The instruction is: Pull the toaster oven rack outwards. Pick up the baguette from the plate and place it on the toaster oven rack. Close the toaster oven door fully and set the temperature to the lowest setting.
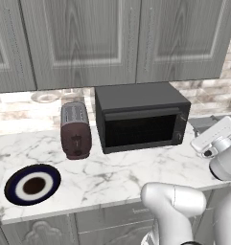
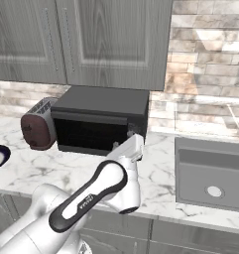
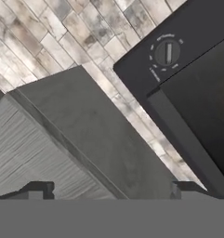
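A white marble bench (image 1: 117, 177) runs under grey wall cabinets (image 1: 88, 38) and a pale brick wall (image 2: 205, 74). Nearest, at the bench's left front, lies the plate (image 1: 32, 184), bare in the middle. The hand (image 3: 111, 188) hangs over the bench's right part, in front of the toaster oven's right end and apart from it, its fingers (image 3: 39, 188) spread wide with nothing between them. Farther back stands the toaster oven (image 1: 141, 115), its toaster oven door (image 1: 138, 125) shut, a round dial (image 3: 167, 52) at its right side. A maroon toaster (image 1: 75, 129) stands just left of it. A sink (image 2: 210, 173) lies to the right.
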Robot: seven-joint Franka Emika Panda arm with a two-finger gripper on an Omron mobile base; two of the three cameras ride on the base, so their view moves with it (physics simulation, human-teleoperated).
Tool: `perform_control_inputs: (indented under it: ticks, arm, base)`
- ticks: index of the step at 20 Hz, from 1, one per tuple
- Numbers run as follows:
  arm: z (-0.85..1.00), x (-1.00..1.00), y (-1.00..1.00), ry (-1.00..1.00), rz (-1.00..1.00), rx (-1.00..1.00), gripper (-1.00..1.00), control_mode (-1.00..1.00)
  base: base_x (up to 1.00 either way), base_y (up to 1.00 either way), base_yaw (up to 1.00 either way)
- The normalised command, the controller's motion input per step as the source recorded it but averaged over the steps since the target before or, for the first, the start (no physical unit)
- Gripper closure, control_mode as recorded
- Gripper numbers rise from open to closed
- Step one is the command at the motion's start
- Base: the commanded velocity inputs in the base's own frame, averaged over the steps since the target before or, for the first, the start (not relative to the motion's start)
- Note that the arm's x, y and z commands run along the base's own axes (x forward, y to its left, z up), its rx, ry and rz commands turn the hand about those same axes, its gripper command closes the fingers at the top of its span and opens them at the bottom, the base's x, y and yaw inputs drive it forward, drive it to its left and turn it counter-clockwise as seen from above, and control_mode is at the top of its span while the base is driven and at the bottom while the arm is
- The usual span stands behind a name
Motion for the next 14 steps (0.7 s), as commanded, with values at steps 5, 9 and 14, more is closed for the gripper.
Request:
perform_control_inputs:
  ticks: [5,9,14]
  arm:
    - [-0.14,0.03,0.00,0.01,0.04,-0.04,-1.00,-1.00]
    - [-0.09,0.21,0.00,0.01,0.03,-0.05,-1.00,-1.00]
    - [-0.01,0.35,0.00,0.00,0.00,-0.03,-1.00,-1.00]
  base:
    - [0.00,0.00,0.00]
    - [0.00,0.00,0.00]
    - [0.00,0.00,0.00]
